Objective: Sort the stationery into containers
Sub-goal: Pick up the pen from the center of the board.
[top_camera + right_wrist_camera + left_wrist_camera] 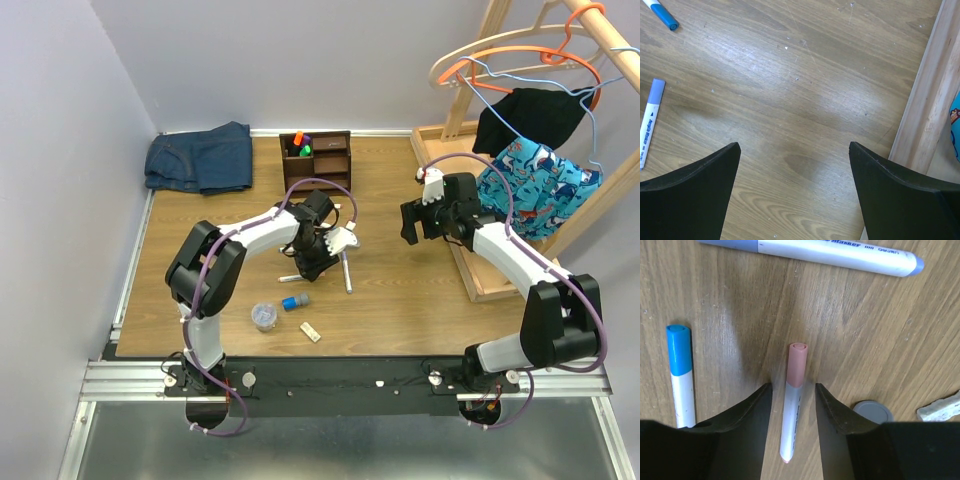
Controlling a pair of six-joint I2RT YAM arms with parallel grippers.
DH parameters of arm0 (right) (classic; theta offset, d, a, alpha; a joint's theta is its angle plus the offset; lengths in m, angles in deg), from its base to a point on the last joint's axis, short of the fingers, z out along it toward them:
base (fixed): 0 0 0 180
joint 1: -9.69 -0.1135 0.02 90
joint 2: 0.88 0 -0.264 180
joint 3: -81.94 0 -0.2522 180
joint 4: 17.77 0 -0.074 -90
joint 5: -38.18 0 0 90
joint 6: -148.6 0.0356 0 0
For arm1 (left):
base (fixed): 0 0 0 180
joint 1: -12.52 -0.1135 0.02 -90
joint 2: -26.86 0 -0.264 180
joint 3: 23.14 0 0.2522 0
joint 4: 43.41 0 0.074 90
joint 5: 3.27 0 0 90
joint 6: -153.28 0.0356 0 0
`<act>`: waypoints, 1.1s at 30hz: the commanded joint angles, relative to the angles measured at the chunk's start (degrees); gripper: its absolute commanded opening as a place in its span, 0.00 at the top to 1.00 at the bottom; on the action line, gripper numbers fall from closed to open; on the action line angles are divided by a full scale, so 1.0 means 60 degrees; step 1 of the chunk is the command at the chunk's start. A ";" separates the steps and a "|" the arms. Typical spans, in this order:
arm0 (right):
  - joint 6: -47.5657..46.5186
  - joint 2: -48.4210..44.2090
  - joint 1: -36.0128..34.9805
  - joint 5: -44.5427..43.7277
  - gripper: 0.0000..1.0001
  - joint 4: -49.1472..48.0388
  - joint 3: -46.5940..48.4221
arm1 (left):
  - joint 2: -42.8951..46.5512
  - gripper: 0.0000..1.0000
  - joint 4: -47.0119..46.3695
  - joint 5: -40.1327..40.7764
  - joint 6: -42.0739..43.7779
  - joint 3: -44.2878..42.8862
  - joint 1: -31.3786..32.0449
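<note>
Straddling the pink-capped marker (796, 365) lying on the worktop (865, 330), the left gripper (793, 386) is standing with jaws spread either side, not touching it; the right gripper (794, 145) is hovering, jaws wide apart.

On my left wrist feed the blue-capped marker (680, 375) runs behind one finger (735, 440) of the left gripper (792, 386). The blue-grey cylinder (872, 411) sits half behind the other, and the beige block (940, 408) is cropped at the edge. Overhead, I can make out markers in the organiser (336, 166).
</note>
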 commanded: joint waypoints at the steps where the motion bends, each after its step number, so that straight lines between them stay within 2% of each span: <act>1: 0.0093 -0.0201 0.0032 0.0064 0.03 -0.0126 0.0005 | -0.0275 0.53 -0.0308 0.0227 0.0092 0.0132 0.0085; 14: -0.0039 -0.0186 0.0046 -0.0185 0.03 -0.0023 0.0020 | -0.0291 0.62 -0.0909 0.0769 -0.0259 0.0936 0.0320; 20: -0.0025 -0.0318 0.0046 -0.0171 0.03 0.0020 -0.0127 | -0.0188 0.75 -0.0983 0.0579 -0.0245 0.1084 0.0320; 26: -0.0098 -0.0274 0.0046 -0.0317 0.03 0.0021 -0.0011 | 0.0266 0.79 0.0041 -0.0255 -0.0201 -0.0246 0.0320; 30: -0.0186 -0.0186 0.0046 -0.0390 0.03 -0.0067 0.0063 | 0.0530 0.79 0.1036 -0.0739 -0.0201 -0.1974 0.0159; 33: -0.0156 -0.0113 0.0046 -0.0361 0.03 -0.0155 0.0078 | 0.0195 0.79 0.1360 -0.1061 -0.0142 -0.3760 -0.0263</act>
